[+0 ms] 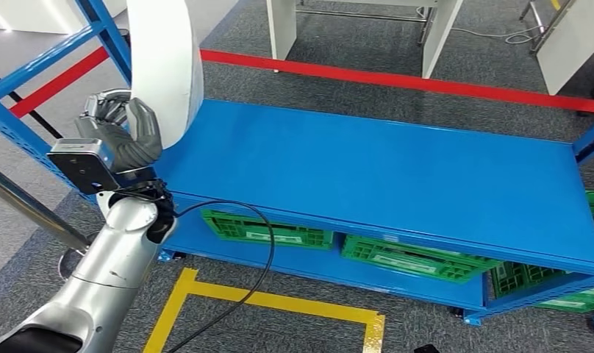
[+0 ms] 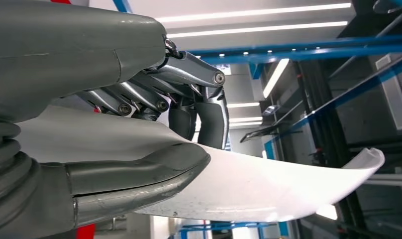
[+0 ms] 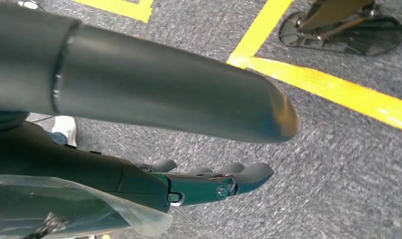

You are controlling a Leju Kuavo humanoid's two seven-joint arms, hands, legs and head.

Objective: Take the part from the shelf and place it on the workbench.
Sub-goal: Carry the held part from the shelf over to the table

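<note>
Left hand raised with the white part beside the blue shelf.

The left hand (image 1: 121, 132), on a bent silver arm, was held up at the left end of the blue metal shelf (image 1: 397, 176), its thumb and dark fingers (image 2: 209, 117) clamped around a long, curved, glossy white plastic part (image 1: 165, 66) that stood upright above the shelf's left corner. The right hand (image 3: 209, 181) hung over grey carpet (image 3: 338, 164) with yellow tape lines (image 3: 338, 92), fingers nearly straight and holding nothing.
</note>
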